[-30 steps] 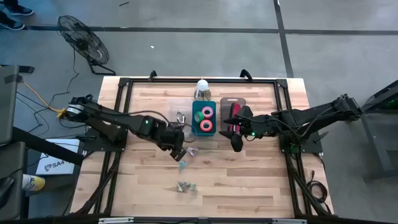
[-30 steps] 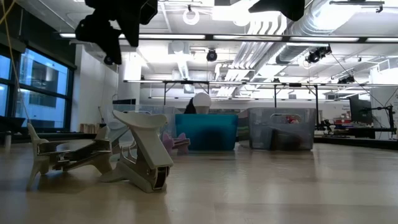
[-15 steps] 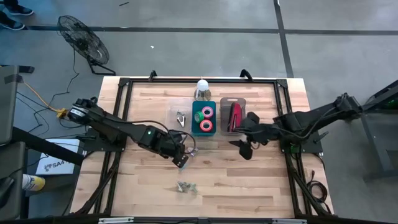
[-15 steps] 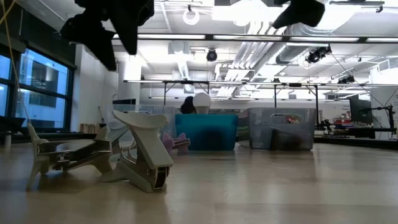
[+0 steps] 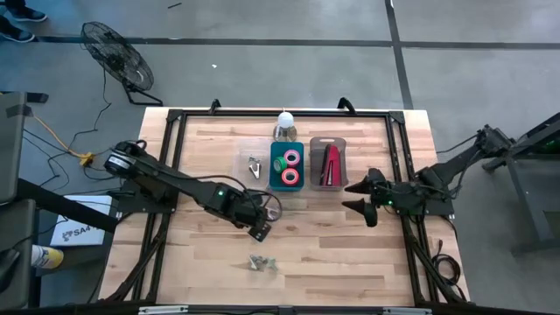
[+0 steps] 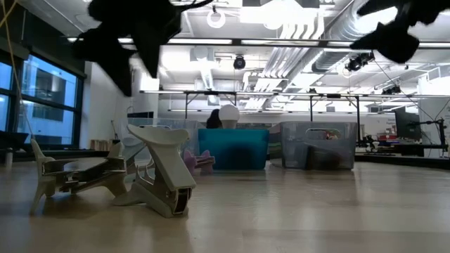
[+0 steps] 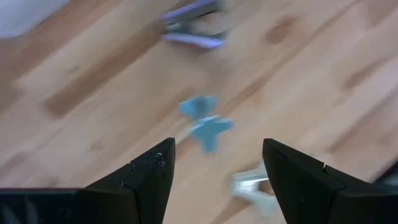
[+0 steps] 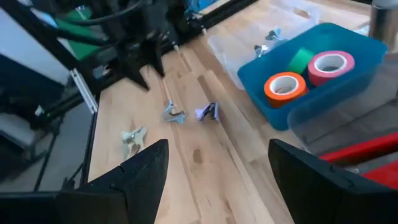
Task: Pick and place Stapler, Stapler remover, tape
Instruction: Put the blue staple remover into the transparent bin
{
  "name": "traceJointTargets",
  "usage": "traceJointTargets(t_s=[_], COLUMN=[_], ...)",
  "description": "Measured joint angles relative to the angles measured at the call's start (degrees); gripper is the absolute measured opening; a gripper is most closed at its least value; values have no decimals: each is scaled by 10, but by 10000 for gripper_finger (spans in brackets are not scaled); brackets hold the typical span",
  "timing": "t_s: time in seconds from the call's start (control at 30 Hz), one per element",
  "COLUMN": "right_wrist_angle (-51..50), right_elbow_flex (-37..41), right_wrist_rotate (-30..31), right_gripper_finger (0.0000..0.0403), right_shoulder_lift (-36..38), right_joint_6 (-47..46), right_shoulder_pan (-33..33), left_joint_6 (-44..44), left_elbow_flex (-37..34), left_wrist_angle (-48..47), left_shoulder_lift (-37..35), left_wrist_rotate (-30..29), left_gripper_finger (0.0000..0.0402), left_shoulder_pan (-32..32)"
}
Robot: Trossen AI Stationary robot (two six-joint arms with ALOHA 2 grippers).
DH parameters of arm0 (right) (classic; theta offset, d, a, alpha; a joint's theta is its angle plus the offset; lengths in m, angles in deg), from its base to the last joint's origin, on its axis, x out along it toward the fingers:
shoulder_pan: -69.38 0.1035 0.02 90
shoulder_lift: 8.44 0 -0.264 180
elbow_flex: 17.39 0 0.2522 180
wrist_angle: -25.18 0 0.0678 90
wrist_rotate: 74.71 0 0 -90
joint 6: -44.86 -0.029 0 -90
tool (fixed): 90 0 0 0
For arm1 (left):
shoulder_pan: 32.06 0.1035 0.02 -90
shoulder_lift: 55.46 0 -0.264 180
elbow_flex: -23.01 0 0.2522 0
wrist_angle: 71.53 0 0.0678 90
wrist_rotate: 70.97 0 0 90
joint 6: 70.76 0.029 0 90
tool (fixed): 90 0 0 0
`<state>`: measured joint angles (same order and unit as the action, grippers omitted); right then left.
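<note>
Over the table's middle, at about seven o'clock from the blue bin [image 5: 287, 145], found the left gripper [image 5: 259, 229] hanging above a blue staple remover [image 7: 205, 122].

Judged the likeliest fault to be a missed or skewed pinch. Small, claw-shaped and lying loose on bare wood, so apt to slip or spin aside if met off-centre by descending fingers. Judged a second hazard in the neighbours: a purple remover [image 7: 193, 22] near it and a pale one [image 7: 252, 183] close by, either liable to be nudged or caught up in the same closing. Reckoned too that a remover lifted by one wing alone could tilt and drop short of the clear tray [image 5: 245, 157] at nine o'clock of the bin.

Saw no such risk for the rest. Found the stapler [image 5: 330, 164] lying in the grey tray [image 5: 325, 141] at three o'clock of the bin, and the tape [image 5: 290, 175] sitting as rolls inside the bin.

Saw the left fingers [image 7: 140, 183] spread wide, with nothing between them and touching nothing. Saw the right gripper [image 5: 350, 196] at about four o'clock from the stapler, likewise spread wide, empty, and clear of every object.
</note>
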<state>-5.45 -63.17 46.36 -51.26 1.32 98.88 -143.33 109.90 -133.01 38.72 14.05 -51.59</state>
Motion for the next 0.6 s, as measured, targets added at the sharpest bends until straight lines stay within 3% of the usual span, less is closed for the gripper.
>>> traceJointTargets(t_s=[0.27, 0.53, 0.6], right_wrist_angle=[202, 339, 334], right_elbow_flex=[152, 264, 286], right_wrist_rotate=[44, 44, 29], right_gripper_finger=[268, 268, 268], right_shoulder_lift=[56, 123, 152], right_joint_6=[29, 36, 35], right_shoulder_pan=[-6, -50, -56], left_joint_6=[-1, -1, -4], left_elbow_flex=[0, 1, 0], left_wrist_angle=[25, 34, 32], left_shoulder_lift=[18, 23, 23], left_wrist_rotate=[19, 19, 18], left_gripper_finger=[239, 239, 239], left_shoulder_pan=[0, 0, 0])
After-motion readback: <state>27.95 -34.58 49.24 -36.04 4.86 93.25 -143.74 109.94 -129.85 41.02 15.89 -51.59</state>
